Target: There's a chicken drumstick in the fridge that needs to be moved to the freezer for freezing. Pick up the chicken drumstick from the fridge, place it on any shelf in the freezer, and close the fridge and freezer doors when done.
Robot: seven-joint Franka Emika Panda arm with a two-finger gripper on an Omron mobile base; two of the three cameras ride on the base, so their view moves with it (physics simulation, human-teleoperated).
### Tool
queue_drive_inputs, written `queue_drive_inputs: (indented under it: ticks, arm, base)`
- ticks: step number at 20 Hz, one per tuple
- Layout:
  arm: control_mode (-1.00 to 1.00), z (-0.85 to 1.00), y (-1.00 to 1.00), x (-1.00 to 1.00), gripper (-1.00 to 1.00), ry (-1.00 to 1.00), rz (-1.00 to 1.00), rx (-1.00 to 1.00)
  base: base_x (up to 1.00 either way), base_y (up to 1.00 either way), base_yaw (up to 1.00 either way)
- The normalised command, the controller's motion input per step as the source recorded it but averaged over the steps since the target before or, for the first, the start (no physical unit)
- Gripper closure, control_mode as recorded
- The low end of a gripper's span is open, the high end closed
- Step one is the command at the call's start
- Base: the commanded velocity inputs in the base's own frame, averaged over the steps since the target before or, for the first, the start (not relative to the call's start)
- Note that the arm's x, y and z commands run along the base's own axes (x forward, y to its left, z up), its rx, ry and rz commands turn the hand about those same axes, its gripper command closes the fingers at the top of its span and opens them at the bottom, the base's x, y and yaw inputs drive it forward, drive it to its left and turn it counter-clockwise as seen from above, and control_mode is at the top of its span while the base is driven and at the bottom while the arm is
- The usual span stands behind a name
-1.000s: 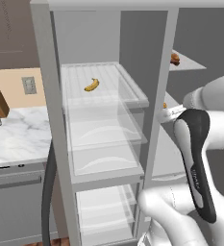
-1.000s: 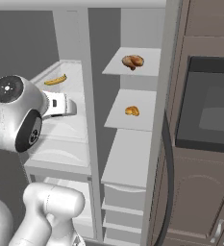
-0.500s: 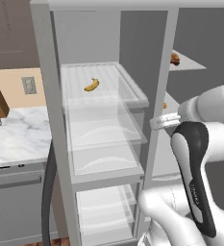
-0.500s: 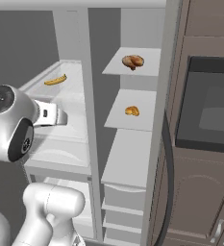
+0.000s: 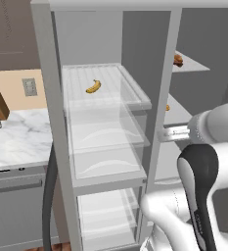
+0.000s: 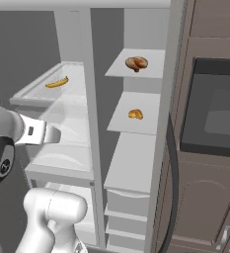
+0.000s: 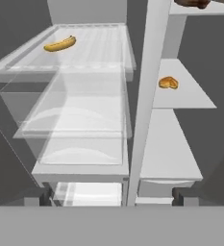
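The drumstick (image 6: 136, 63) lies on the top shelf (image 6: 149, 68) of the freezer (image 6: 136, 163), the narrow right compartment. We judge the move done, since that shelf is where the task wants it. On the next shelf down sits a smaller orange item (image 6: 135, 114), well apart from the drumstick. In the left base view the drumstick (image 5: 178, 60) shows at the far right, half hidden by the divider.

The fridge (image 5: 105, 147), the wider left compartment, holds a banana (image 5: 93, 87) on its top glass shelf; the clear drawers below look empty.

Our gripper (image 7: 116, 196) hangs in front of the divider, back from both compartments, its fingers (image 7: 183, 196) spread wide with nothing between them. We take that as a release posture: the meat is let go and the hand stands out of the cabinet.

Both compartments stand open. A dark bar (image 6: 173, 188) at the freezer's right edge may be a door handle; we cannot tell. What remains, by our reading, is shutting both doors.
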Motion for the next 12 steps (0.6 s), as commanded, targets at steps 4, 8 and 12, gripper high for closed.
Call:
queue_drive_inputs:
  ticks: [4,8,12]
  arm:
    - [-1.00,0.08,0.00,-0.35,-1.00,0.00,-0.02,0.00]
    - [-1.00,0.03,0.00,-0.45,-1.00,0.00,0.01,0.00]
    - [-1.00,0.00,0.00,-0.38,-1.00,0.00,0.03,0.00]
  base:
    - [0.00,0.00,0.00]
    - [0.00,0.00,0.00]
    - [0.00,0.00,0.00]
